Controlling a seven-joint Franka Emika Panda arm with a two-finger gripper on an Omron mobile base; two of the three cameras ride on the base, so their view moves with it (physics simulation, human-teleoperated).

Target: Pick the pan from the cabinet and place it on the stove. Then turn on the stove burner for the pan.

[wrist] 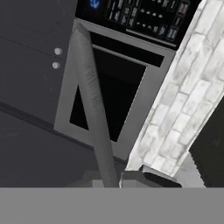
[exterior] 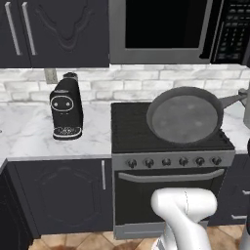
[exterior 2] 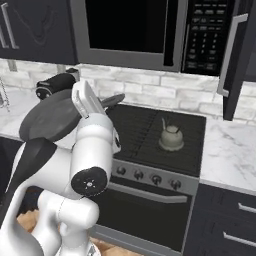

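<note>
Pan [exterior: 184, 116]: a wide, shallow, round dark-grey frying pan with one long thin dark handle [wrist: 92, 109]. In the left base view it hangs tilted above the right half of the black cooktop stove [exterior: 132, 129], its inner face turned toward the camera and its handle pointing to 2 o'clock. Whether its lower rim touches the ribbed grates cannot be told.

Hand [exterior 2: 89, 104]: in the right base view the white two-finger hand is at 10 o'clock from the stove centre, its fingers pressed together on the pan handle, with the pan disc at 9 o'clock from it. In the hand view the handle rises from the fingertips toward 12 o'clock.

Stove: a silver front panel carries a row of dark knobs [exterior: 174, 161] above an oven bar handle.

Other items:
- Small pale-grey kettle [exterior 2: 171, 137], standing on the right grate.
- Black-and-silver microwave [exterior 2: 145, 31], at 12 o'clock above the stove.
- Black coffee machine [exterior: 66, 107], on the white marble worktop [exterior: 24, 132], at 9 o'clock from the stove.
- Tall black wall cabinet [exterior 2: 241, 55], at 2 o'clock, its door standing open.
</note>
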